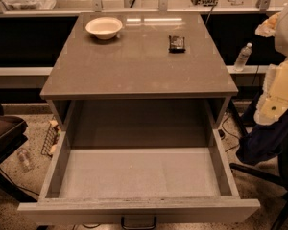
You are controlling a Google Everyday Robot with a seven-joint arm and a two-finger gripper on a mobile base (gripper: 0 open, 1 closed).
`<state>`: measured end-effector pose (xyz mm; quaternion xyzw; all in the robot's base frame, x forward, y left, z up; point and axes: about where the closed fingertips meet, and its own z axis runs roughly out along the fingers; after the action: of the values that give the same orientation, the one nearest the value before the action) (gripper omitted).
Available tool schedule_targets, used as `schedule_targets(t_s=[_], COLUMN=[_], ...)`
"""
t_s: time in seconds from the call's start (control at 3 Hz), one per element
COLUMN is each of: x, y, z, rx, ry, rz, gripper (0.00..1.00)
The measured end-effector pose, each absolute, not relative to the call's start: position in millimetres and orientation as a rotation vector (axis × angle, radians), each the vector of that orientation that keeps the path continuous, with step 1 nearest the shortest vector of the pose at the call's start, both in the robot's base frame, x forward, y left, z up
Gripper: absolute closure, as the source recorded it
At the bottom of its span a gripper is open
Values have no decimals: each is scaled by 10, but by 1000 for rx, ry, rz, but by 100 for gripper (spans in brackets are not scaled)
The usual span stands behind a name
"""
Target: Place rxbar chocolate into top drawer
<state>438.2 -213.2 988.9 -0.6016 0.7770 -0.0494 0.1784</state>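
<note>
lying well left of gripper (pixel 276 94) (rxbar (pixel 176 43))

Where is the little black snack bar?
In the camera view, the rxbar chocolate lies on the table, far right, to the right of the white bowl; the claw is at the view's right edge.
</note>
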Motion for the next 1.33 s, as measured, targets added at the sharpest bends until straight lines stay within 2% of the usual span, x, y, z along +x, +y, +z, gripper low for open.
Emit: schedule_targets(t_s=[0.67, 1.33], x=[4512, 5319], y=[-2147, -2408], z=[9865, 9845], rx=[-1652, -1319], ry=[2158, 2175], rz=[-149, -107], gripper=[0, 0])
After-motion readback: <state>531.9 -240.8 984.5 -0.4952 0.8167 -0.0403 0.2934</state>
